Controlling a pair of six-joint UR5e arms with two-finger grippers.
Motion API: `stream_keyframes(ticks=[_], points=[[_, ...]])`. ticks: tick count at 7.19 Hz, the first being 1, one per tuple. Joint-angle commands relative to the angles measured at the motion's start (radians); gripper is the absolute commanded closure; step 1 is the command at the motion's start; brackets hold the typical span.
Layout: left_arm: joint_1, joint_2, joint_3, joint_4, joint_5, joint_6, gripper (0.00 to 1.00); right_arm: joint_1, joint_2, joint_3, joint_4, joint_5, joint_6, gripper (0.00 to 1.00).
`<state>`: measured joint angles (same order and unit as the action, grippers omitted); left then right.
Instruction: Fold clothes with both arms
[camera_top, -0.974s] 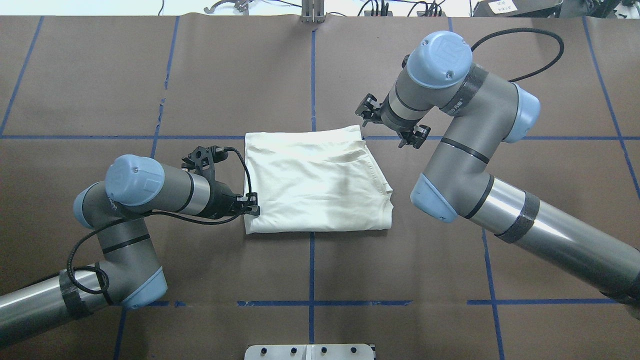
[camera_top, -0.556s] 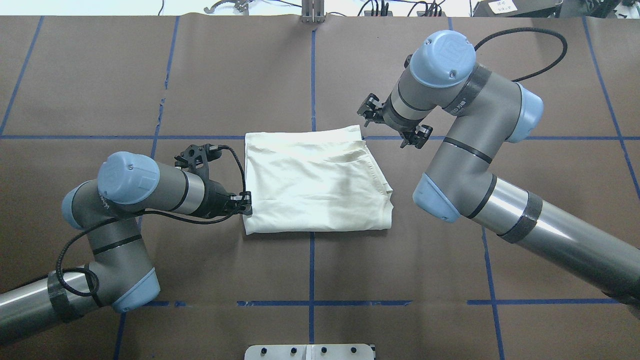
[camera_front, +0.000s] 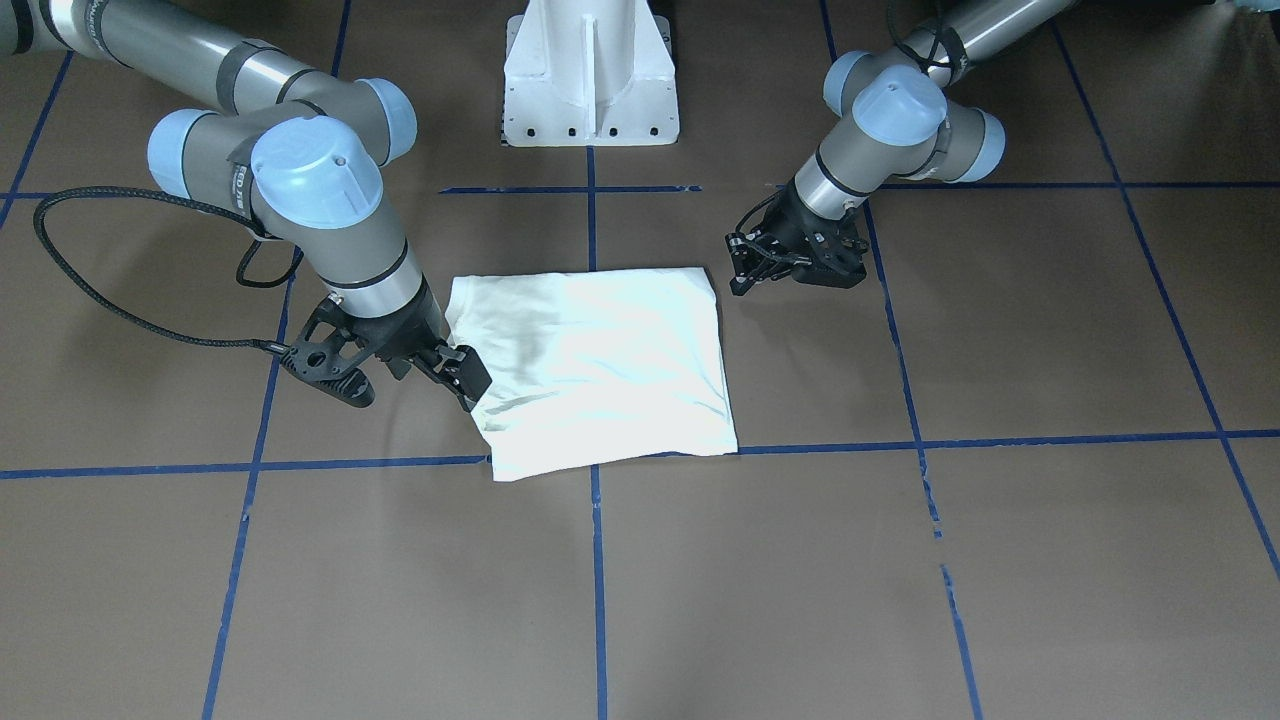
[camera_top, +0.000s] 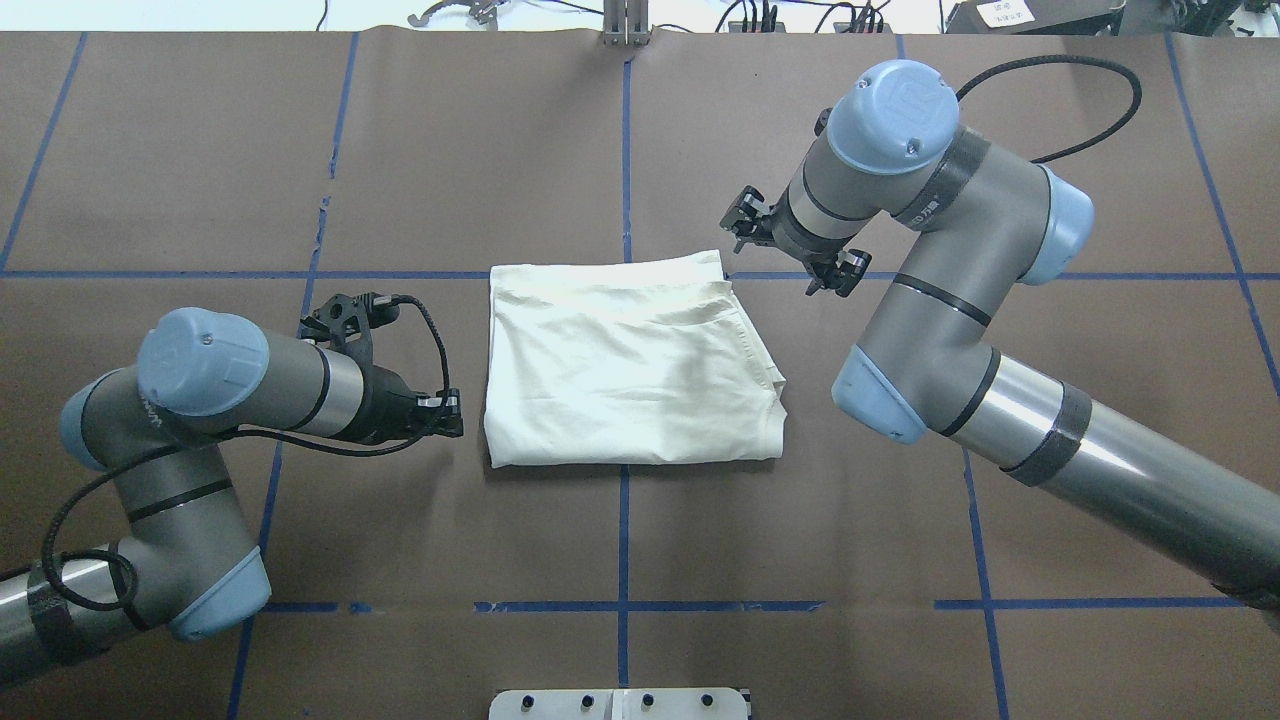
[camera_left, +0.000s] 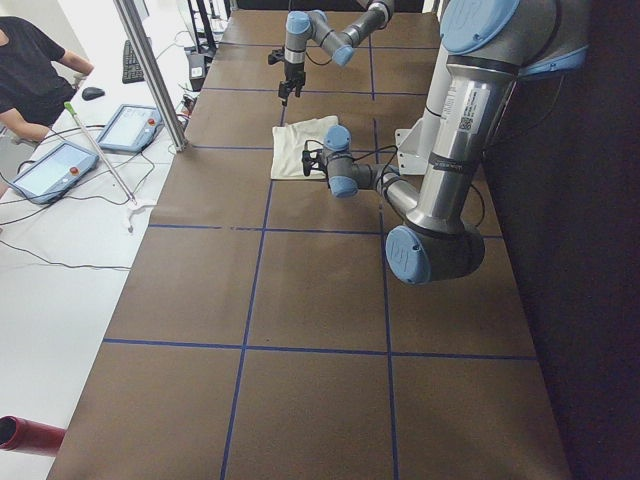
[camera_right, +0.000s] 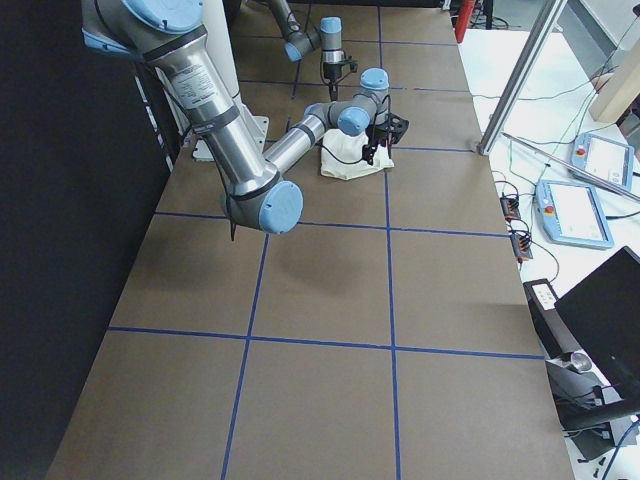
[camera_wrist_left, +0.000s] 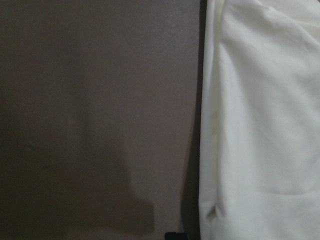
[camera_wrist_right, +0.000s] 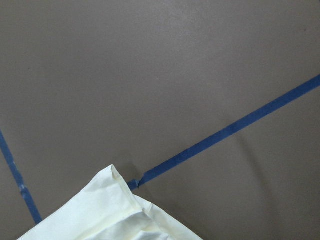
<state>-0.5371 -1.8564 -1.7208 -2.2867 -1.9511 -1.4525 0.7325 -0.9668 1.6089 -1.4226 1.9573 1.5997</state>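
folded shirt (camera_top: 630, 360), left pincer (camera_top: 455, 414) just beside

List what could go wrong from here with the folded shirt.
1. The shirt has staggered layers along the edge on the robot's right, not flush. A pinch there may catch only the top layer and pull the fold open.
2. The right gripper hovers above the table, close to that edge. A sideways move once lowered could drag or bunch the cloth.
3. The left gripper is low beside the opposite edge, apart from it. Moving inward could shove the whole stack.
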Motion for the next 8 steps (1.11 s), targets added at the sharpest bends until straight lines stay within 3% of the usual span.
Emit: stream_keyframes(ticks=[1, 3, 5, 7, 8], points=[[-0.061, 0.166, -0.164, 0.055, -0.006, 0.172, 1.0, 0.068, -0.173, 0.153, -0.002, 0.035, -0.161, 0.0], [-0.229, 0.319, -0.223, 0.055, -0.058, 0.455, 1.0, 0.201, -0.353, 0.212, 0.01, 0.127, -0.415, 0.0], [-0.531, 0.406, -0.201, 0.079, -0.207, 0.869, 1.0, 0.447, -0.505, 0.212, -0.004, 0.304, -0.792, 0.0], [-0.769, 0.393, -0.197, 0.32, -0.21, 1.239, 1.0, 0.661, -0.633, 0.182, -0.01, 0.369, -1.144, 0.0], [-0.847, 0.346, -0.197, 0.463, -0.215, 1.332, 1.0, 0.741, -0.642, 0.174, -0.069, 0.412, -1.259, 0.0]])
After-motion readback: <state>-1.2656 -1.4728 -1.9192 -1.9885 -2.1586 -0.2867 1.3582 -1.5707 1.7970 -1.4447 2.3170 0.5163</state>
